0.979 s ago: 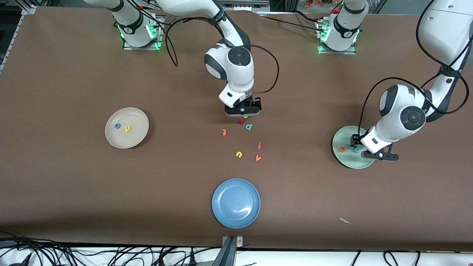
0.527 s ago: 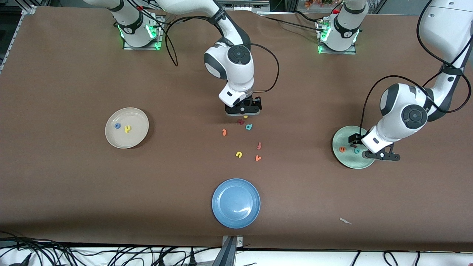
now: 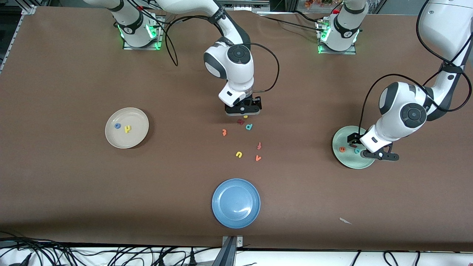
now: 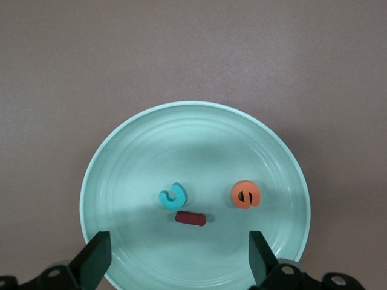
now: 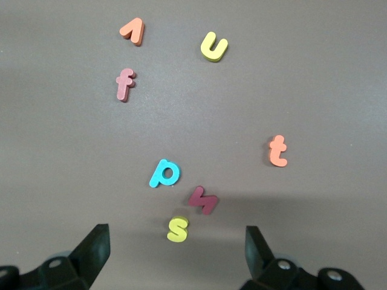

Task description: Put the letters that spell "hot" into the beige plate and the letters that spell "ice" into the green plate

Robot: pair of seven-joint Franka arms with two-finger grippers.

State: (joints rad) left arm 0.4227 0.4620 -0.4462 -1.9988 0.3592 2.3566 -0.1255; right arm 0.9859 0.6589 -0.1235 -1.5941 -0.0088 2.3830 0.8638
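The green plate holds the teal "c", the orange "e" and the dark red "i", lying loose. My left gripper hangs open over this plate, nothing between its fingers. Toward the right arm's end, the beige plate holds the blue "o" and the yellow "h". The orange "t" lies on the table among the loose letters. My right gripper stands open well above the table near the yellow "s", holding nothing.
Other loose letters lie mid-table: a dark red zigzag letter, teal "p", reddish "f", yellow "u", orange "v". A blue plate sits nearer the front camera. A paper scrap lies near the front edge.
My left gripper has opened fully and lifted slightly above the green plate. The right arm has barely moved.
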